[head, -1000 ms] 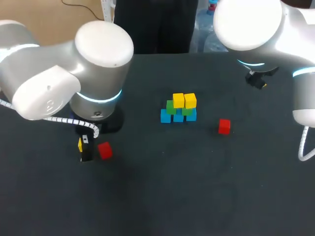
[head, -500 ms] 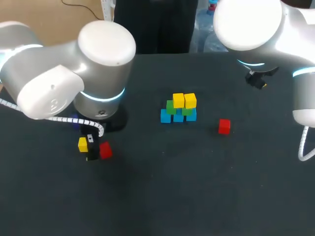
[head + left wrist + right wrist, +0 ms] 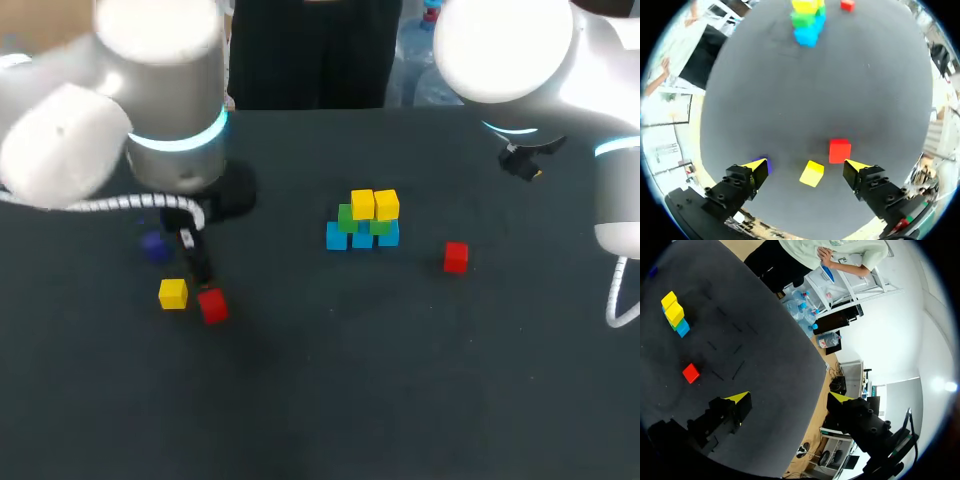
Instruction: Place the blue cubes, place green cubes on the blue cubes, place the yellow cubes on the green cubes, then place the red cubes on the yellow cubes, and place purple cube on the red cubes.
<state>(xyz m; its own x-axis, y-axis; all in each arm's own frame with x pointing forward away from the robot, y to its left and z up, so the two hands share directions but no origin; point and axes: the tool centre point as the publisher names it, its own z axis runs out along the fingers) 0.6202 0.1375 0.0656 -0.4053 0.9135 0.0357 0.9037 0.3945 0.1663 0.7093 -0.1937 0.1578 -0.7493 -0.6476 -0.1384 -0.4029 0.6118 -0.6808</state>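
**Head view.** Stack [image 3: 362, 222] at mid-tabletop [image 3: 330, 400]: blue row at the base, green over it, two yellow on top, no red yet. Loose yellow cube [image 3: 173, 293] and near red cube [image 3: 212, 305] lie just beside each other, with the purple cube [image 3: 154, 247] close by. Far red cube [image 3: 455, 257] sits right of the stack, apart from it. My left arm [image 3: 150, 120] hangs over the loose group. My right arm [image 3: 510, 50] is at the far corner.

**Left wrist view.** Left jaws wide apart, holding and touching nothing. The loose yellow cube [image 3: 812, 173] lies below, between the fingers. The near red cube [image 3: 840, 151] is just ahead, by one tip, and the purple cube [image 3: 762, 164] is by the other.

Judgement: the loose yellow cube goes on next. I should centre on the loose yellow cube, square the fingers to its faces and descend straight, so as not to nudge its red neighbour.

**Right wrist view.** Right jaws wide apart, empty, above bare tabletop. The far red cube [image 3: 691, 373] and the stack [image 3: 675, 315] are well ahead.
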